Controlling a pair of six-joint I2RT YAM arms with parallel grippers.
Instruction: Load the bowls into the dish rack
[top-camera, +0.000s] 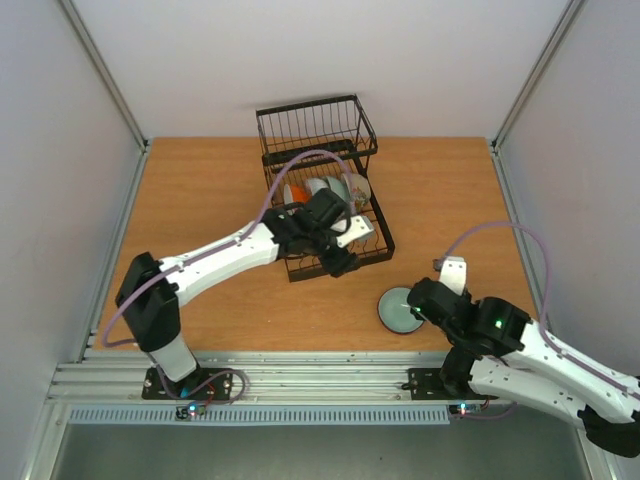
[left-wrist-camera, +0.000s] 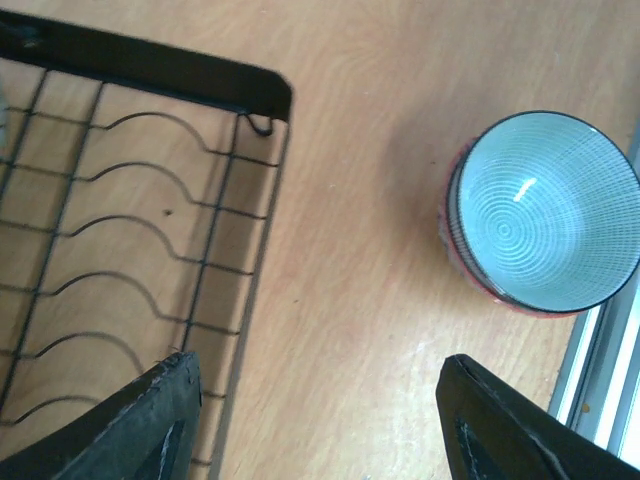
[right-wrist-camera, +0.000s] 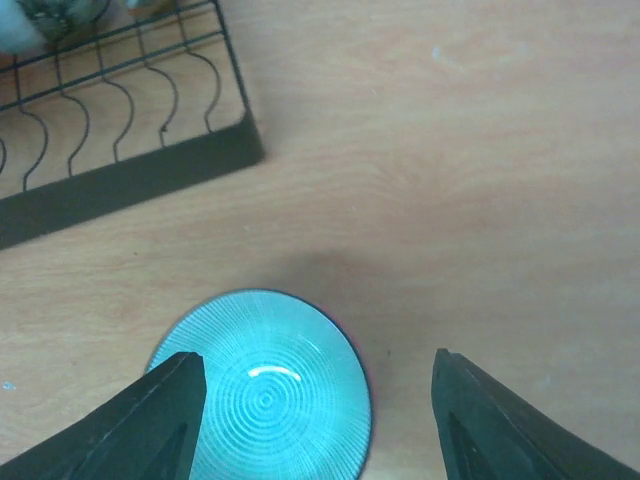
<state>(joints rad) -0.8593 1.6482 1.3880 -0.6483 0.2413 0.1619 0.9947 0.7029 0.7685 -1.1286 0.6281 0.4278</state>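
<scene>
**A:** What do you have in front of you, from the biggest thing down?

**B:** You have the wooden table (top-camera: 210, 190). On it, in the far middle, stands the black wire dish rack (top-camera: 372, 245), with its taller basket part at the far end. Several bowls (top-camera: 345, 187) stand on edge between the dividers in the middle of the rack; part of them is hidden behind your left arm.

**A:** And the arms?

**B:** Your left arm reaches over the near part of the rack. The left gripper (left-wrist-camera: 318, 420) has its fingers wide apart and nothing is between them. Below it you see the near right corner of the rack and bare table.

**A:** The right one?

**B:** Your right gripper (right-wrist-camera: 318, 425) is also spread wide and holds nothing. It hangs over one bowl (top-camera: 401, 309) that stands upright on the table, near the right corner of the rack but apart from it. This bowl is pale blue-green inside with fine rings, and a dark red outside shows at its edge.
</scene>
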